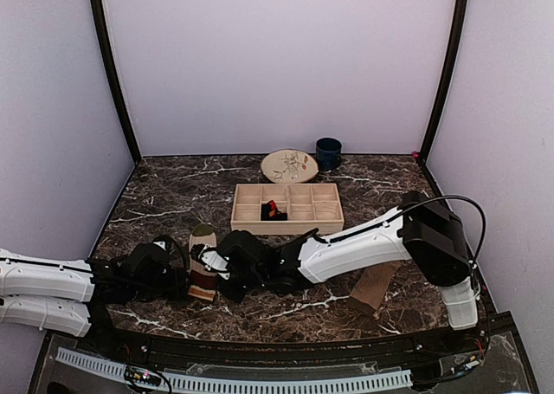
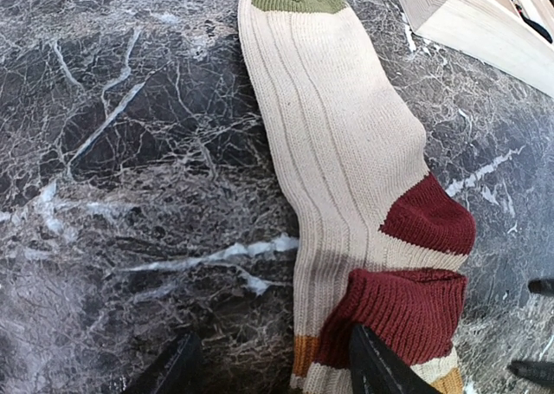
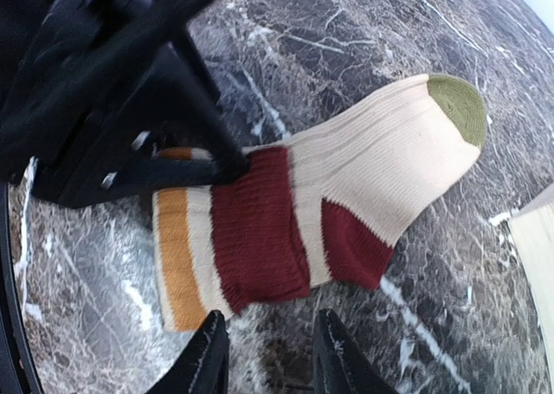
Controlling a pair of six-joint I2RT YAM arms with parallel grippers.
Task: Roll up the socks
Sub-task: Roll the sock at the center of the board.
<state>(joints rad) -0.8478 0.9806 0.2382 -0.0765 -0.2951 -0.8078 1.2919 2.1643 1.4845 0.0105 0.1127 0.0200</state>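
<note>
Working on the striped sock [image 1: 203, 242], flat on the marble table [image 1: 147, 195] between the two arms. Lies with its long axis near to far: green toe at the far end, cuff at the near end, with the maroon band already turned over into a first fold.

Straddled at that near end by the left gripper [image 2: 273, 333], with jaws roughly half spread. One finger sits over bare marble left of the cloth, the other over the maroon fold [image 2: 398, 312]; pressing or only hovering, hard to say from this angle. Nothing visibly pinched there.

Flanked on the right by the right gripper [image 3: 270, 316], with jaws parted a little and empty, tips just short of the cuff edge and not touching it.

Calls, by this reading, for rolling from near to far, toward the toe, with a grip laid across the fold, square to the long axis. Best begun with the left gripper, the nearer of the two and directly over the fold.
</note>
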